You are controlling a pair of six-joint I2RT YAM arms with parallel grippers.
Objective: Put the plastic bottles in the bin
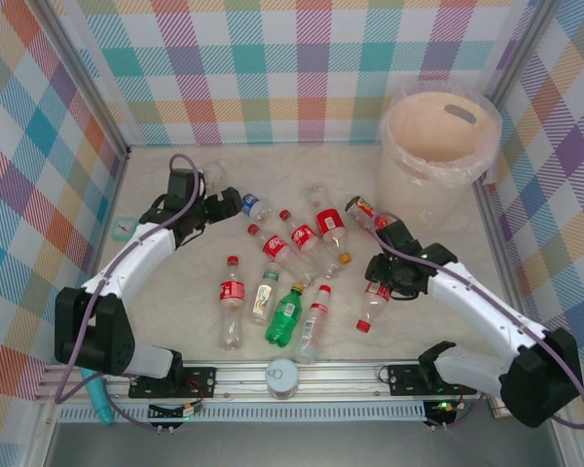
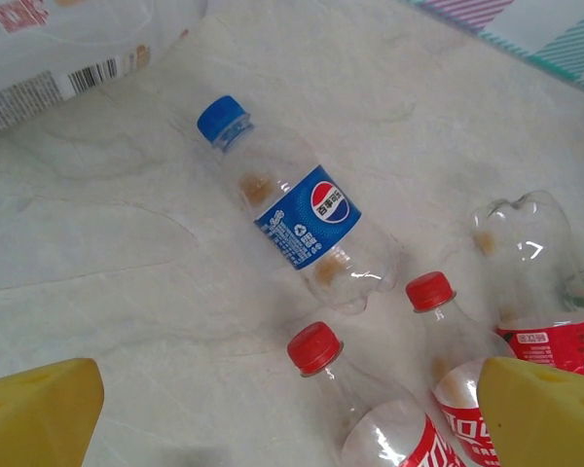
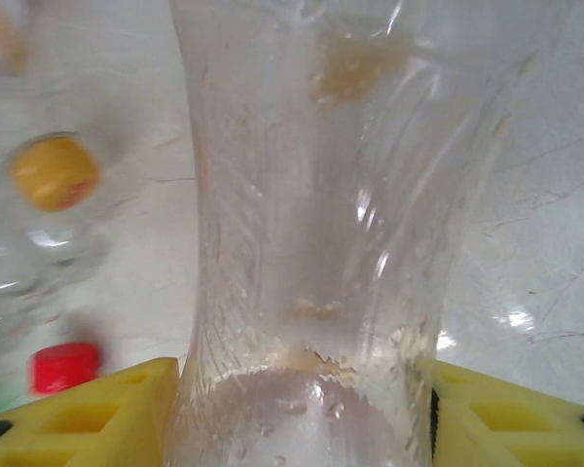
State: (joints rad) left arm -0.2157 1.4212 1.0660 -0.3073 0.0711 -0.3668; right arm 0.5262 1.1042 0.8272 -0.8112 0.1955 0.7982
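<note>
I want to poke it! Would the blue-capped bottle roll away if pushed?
Probably: the blue-capped bottle is round and lies on its side on the smooth table. It looks nearly empty, so likely light; its thin wall may dent.

Left arm (image 1: 141, 243) extended, jaws wide apart, right arm (image 1: 477, 297) bent, jaws gripping a bottle (image 3: 311, 243)

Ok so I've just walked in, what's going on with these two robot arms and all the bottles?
The arms are clearing plastic bottles into the bin at the far right of the table. The right gripper has its fingers against both sides of a clear bottle held above the table. The left gripper hangs open above a blue-capped bottle, not touching it. The other bottles lie scattered across the middle of the table.
</note>
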